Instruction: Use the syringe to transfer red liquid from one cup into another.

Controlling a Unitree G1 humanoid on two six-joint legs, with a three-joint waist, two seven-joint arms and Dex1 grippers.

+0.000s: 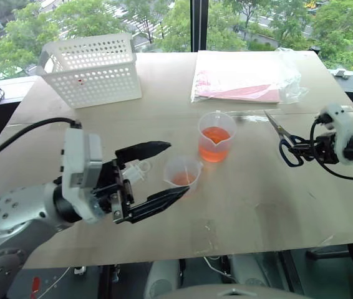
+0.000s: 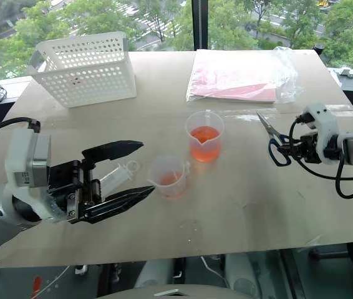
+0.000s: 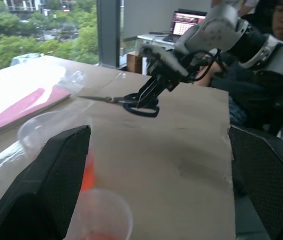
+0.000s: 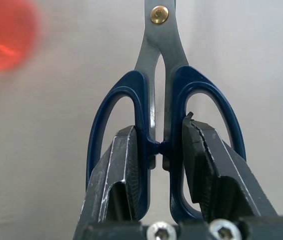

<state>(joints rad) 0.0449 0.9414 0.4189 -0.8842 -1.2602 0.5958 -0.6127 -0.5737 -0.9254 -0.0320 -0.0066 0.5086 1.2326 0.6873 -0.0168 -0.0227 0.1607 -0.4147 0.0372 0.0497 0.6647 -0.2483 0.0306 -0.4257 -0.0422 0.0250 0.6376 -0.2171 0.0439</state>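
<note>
The taller clear cup (image 1: 216,138) stands mid-table, holding red liquid (image 1: 214,136). In front of it to the left is the shorter clear cup (image 1: 183,172), with a little red liquid in its bottom. The syringe (image 2: 119,176) lies flat on the table left of the short cup. My left gripper (image 1: 178,168) hovers open and level over the syringe, its fingertips well above the table and to the left of the short cup. At the right, my right gripper (image 1: 307,149) is shut on the blue handles of a pair of scissors (image 4: 159,95), blades pointing away.
A white perforated basket (image 1: 92,68) stands at the back left. A clear plastic bag with pink sheets (image 1: 245,78) lies at the back centre. A person (image 3: 281,30) sits beyond the table's right edge, near a laptop (image 3: 189,22).
</note>
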